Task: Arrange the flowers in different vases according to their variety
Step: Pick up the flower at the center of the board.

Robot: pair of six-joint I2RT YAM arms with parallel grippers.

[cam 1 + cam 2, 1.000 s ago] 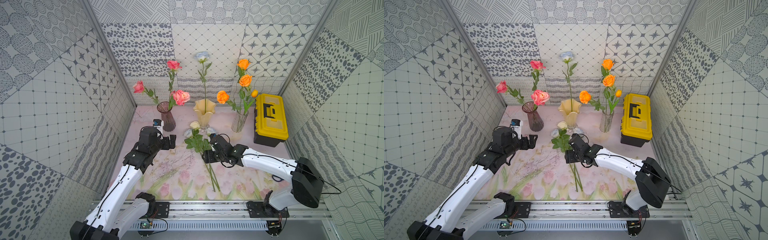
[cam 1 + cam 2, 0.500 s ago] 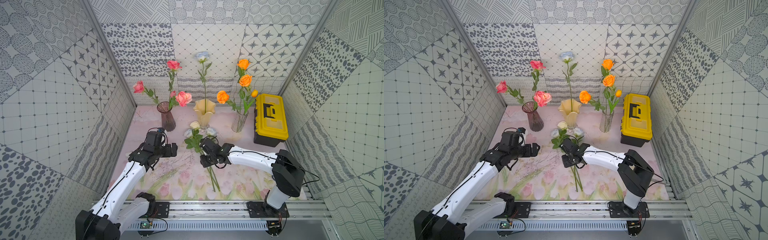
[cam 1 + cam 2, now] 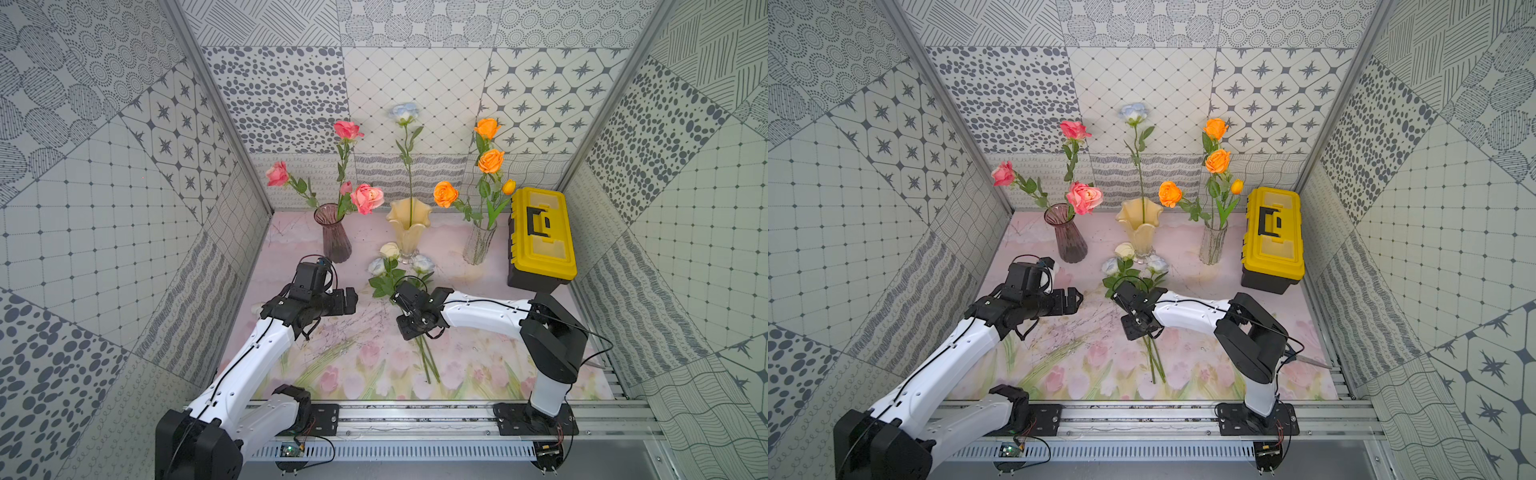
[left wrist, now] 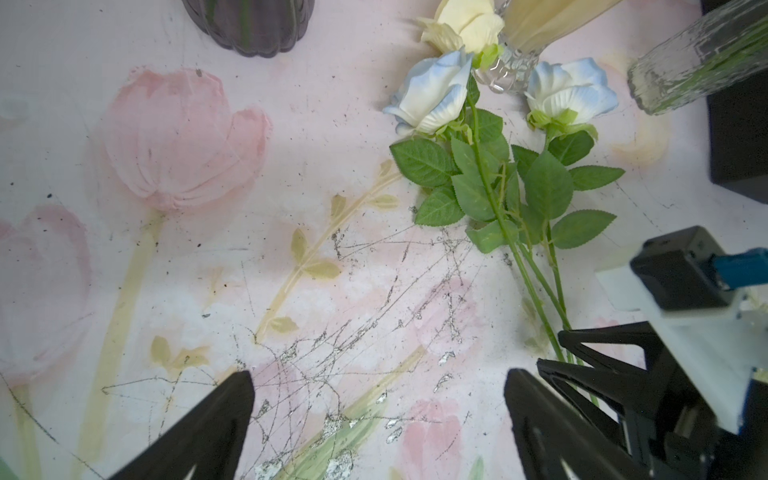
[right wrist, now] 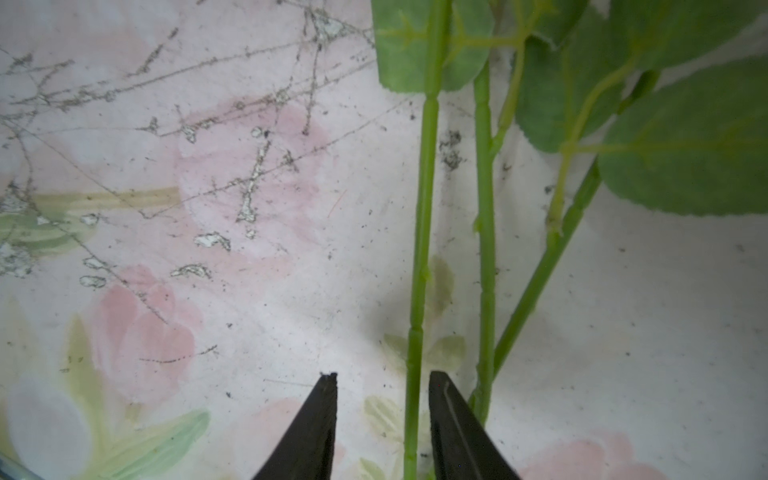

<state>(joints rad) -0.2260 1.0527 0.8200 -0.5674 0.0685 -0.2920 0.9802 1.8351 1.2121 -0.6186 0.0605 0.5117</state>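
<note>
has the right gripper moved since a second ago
Yes. The right gripper has shifted along the white rose stems toward the front rail, away from the cream vase.

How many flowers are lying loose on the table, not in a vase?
3, bunched before the cream vase: a cream rose nearest its foot, a pale-blue rose toward the purple vase, a second pale-blue rose toward the clear vase. None seems hidden.
</note>
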